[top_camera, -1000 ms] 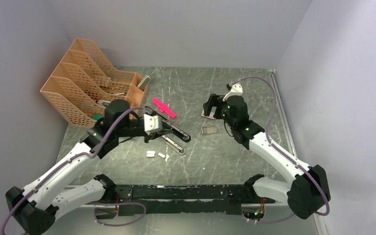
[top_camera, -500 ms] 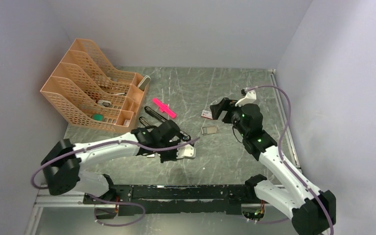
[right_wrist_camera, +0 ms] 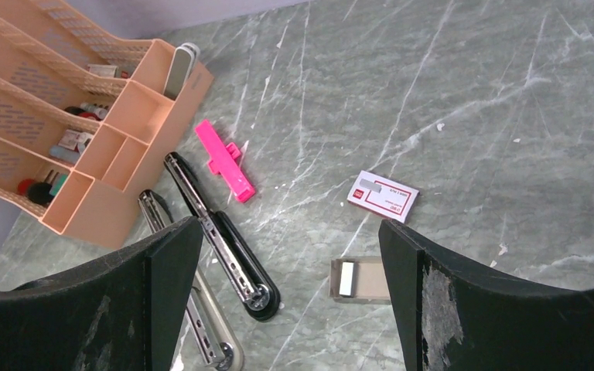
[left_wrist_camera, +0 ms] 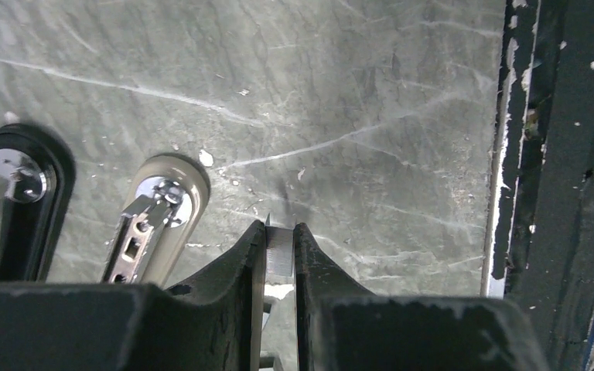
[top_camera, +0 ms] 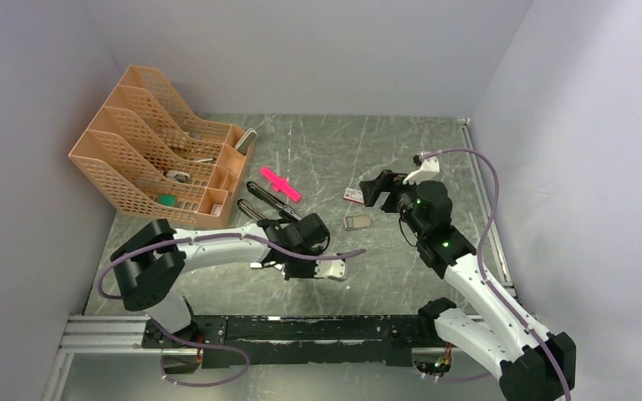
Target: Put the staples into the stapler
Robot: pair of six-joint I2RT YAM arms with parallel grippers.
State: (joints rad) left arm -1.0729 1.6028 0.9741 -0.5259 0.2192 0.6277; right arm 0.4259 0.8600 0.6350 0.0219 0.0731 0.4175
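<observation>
Two staplers lie hinged open on the table. A black one with a silver rail sits beside a grey one with its own rail. Both rounded ends show in the left wrist view, the black end (left_wrist_camera: pixel 23 174) and the grey end (left_wrist_camera: pixel 164 197). My left gripper (left_wrist_camera: pixel 280 232) is shut on a thin silvery strip of staples (left_wrist_camera: pixel 281 253), held just above the table to the right of those ends. In the top view it (top_camera: pixel 298 264) hangs near the staplers (top_camera: pixel 261 195). My right gripper (right_wrist_camera: pixel 290 228) is open, high above a cardboard tray with another strip (right_wrist_camera: pixel 346 278).
The white box with red print (right_wrist_camera: pixel 383 195) lies beyond the tray (top_camera: pixel 357 222). A pink plastic piece (top_camera: pixel 281 185) lies behind the staplers. An orange mesh desk organiser (top_camera: pixel 155 159) stands at the back left. The black frame rail (left_wrist_camera: pixel 564 154) runs along the near edge.
My left arm has swung its wrist right and toward the near edge, from over the staplers to just past their rounded ends, still shut. The right gripper shifted slightly right, then held still.
</observation>
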